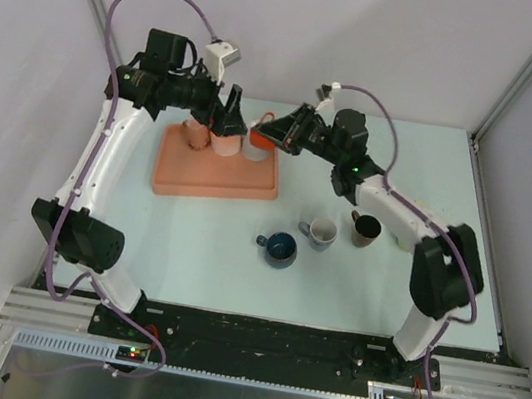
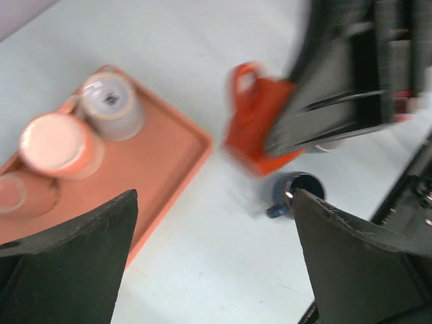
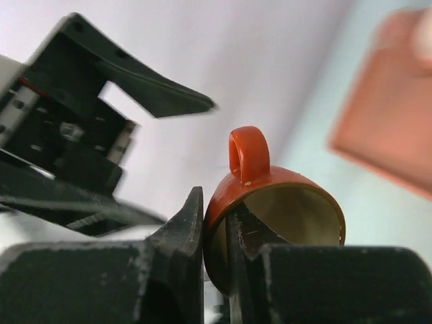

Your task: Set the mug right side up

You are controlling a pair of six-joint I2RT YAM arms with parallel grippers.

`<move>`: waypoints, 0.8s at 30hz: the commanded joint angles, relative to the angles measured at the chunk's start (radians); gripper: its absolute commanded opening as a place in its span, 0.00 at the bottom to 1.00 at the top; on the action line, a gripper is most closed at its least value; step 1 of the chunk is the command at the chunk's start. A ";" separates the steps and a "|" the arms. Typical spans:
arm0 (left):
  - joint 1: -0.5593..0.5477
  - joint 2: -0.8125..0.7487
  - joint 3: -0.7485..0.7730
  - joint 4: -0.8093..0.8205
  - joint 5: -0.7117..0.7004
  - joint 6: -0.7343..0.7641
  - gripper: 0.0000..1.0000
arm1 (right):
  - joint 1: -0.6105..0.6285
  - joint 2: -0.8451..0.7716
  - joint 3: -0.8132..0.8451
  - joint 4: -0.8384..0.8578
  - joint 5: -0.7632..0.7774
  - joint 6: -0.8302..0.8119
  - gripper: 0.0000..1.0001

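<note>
The right fingers point(image 3: 192, 223) are closed on the rim of the red-orange mug point(image 3: 277, 202), one finger inside the cup and one outside, and they hold it in the air, lying on its side with the handle up, over the right end of the orange tray point(image 1: 213, 179). The left fingers point(image 2: 108, 229) stand wide open and grip nothing, close to this mug but apart from it. A blue mug point(image 1: 280, 248), a white mug point(image 1: 319, 232) and a brown mug point(image 1: 364, 229) stand on the worktop in front of the tray.
</note>
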 commanded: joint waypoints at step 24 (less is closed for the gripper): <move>0.214 0.521 0.267 0.029 -0.295 0.552 0.99 | -0.150 0.182 0.097 -1.140 0.788 -0.987 0.00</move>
